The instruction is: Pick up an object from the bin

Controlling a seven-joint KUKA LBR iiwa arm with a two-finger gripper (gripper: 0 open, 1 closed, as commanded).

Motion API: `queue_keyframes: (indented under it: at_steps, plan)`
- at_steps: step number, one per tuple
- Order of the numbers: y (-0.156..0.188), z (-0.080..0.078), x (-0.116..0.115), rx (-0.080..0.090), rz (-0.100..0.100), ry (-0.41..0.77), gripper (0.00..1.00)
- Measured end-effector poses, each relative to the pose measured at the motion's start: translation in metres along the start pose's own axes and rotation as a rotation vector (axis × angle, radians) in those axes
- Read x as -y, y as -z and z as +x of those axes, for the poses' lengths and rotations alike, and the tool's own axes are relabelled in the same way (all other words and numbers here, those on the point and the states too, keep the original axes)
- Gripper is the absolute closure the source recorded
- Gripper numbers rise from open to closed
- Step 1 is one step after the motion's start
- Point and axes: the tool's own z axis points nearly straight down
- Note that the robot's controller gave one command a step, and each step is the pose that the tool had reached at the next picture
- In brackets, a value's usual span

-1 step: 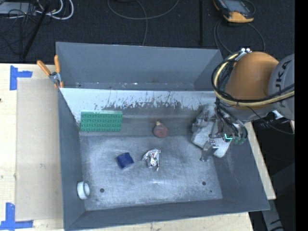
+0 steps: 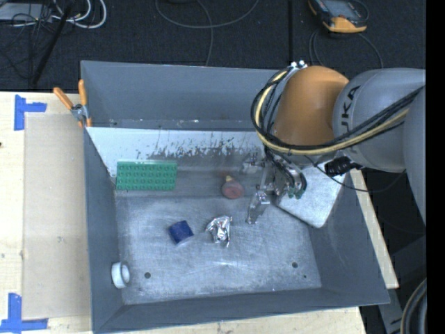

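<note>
My gripper (image 2: 254, 210) hangs below the arm's wrist, right of the bin's middle. A small reddish round thing (image 2: 232, 188) lies just to its left, near the back wall, apart from it. A crumpled silver foil piece (image 2: 220, 231) sits on the floor a little to the gripper's lower left. A flat pale grey slab (image 2: 316, 202) leans against the right wall, right behind the gripper. Nothing shows in the gripper's grasp.
A green studded plate (image 2: 146, 176) rests against the back left wall. A small blue block (image 2: 181, 232) lies left of the foil. A white ring-shaped cap (image 2: 120, 275) sits in the front left corner. The arm's orange cover and cables overhang the back right.
</note>
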Motion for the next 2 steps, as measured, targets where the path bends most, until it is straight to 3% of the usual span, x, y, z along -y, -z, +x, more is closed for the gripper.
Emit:
queue_keyframes:
  at_steps: [1,2]
  plan:
    - [-0.056,0.008,-0.038,0.013,0.002,0.122,0.00]
    - [-0.062,0.074,-0.071,0.006,0.004,0.204,0.00]
